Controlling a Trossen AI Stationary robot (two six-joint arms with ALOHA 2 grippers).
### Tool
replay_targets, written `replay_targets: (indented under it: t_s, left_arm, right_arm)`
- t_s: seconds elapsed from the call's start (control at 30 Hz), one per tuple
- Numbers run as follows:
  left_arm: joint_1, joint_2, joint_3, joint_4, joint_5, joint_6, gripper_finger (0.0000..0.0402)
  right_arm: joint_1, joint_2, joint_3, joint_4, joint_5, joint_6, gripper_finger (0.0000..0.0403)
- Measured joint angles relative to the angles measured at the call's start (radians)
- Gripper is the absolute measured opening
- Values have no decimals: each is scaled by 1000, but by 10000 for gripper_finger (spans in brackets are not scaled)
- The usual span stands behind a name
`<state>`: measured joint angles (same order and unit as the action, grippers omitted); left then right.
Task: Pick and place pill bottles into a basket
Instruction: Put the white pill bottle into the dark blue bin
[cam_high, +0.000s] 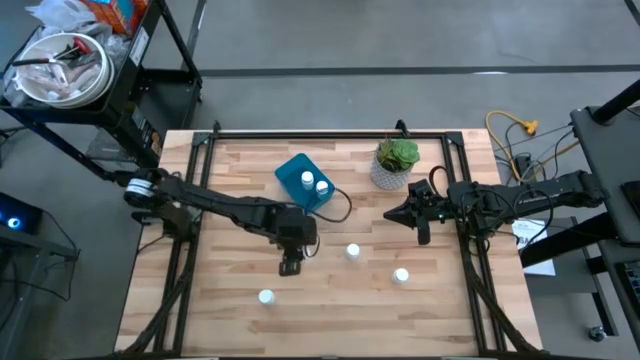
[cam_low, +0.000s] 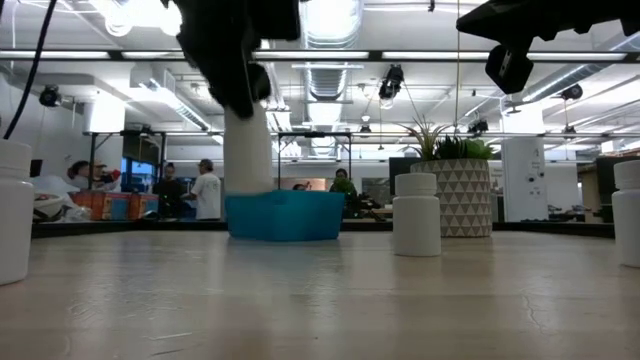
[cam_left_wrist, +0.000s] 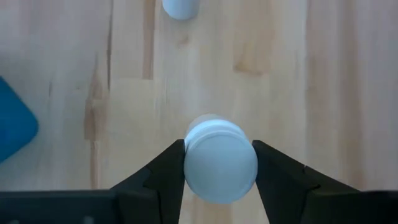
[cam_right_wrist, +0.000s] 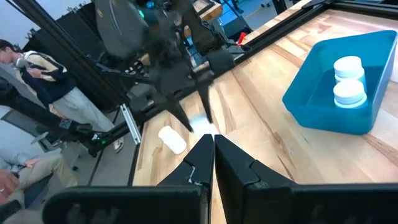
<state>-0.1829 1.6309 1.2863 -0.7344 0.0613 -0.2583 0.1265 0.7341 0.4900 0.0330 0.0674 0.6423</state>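
No readable text, labels, brands, numbers or signs in any view. The pill bottles (cam_high: 351, 252) show plain white sides and caps, no print legible. The basket (cam_high: 303, 180) is unmarked blue. The plant pot (cam_low: 464, 198) carries only a triangle pattern, no lettering. An orange package on the cart at far left (cam_high: 112, 12) has markings too small to read. Room screens and fixtures beyond the tabletop (cam_high: 240, 320) give nothing legible.

Six pill bottles (cam_high: 352, 252), one blue basket (cam_high: 295, 170), one potted plant (cam_high: 396, 163), two arms
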Motion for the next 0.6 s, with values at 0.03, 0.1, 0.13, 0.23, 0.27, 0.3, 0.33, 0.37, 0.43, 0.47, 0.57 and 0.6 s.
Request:
replay_targets:
  t_s: [0.03,0.1,0.13,0.23,0.27,0.3,0.33,0.37,0.43,0.47,0.57,0.6]
  left_arm:
    - [0,-18,3,-6,0,-17,153]
    - [1,-57,5,-25,0,-44,153]
    - [1,-76,5,-26,-1,-61,153]
    - [6,-133,5,-38,-14,-103,153]
    - [8,-146,5,-44,-21,-107,153]
    - [11,-160,6,-49,-33,-111,153]
    - [13,-173,6,-58,-51,-115,153]
    - [17,-184,5,-69,-70,-124,153]
    - [31,-209,5,-75,-99,-128,153]
    - [38,-215,5,-81,-115,-129,153]
    - [66,-225,7,-105,-146,-126,154]
    - [77,-226,9,-107,-153,-124,154]
  right_arm:
    - [0,0,0,0,0,-3,9]
    - [0,0,0,0,0,-7,9]
    - [0,0,0,0,0,-7,9]
    - [0,0,0,0,0,-14,9]
    - [0,0,0,0,0,-14,9]
    - [0,0,0,0,0,-14,9]
    - [0,0,0,0,0,-14,9]
    - [0,0,0,0,0,-14,9]
    - [0,0,0,1,0,-15,9]
    - [0,0,0,0,0,-14,9]
    - [0,0,0,0,0,-14,9]
    - [0,0,0,1,0,-14,9]
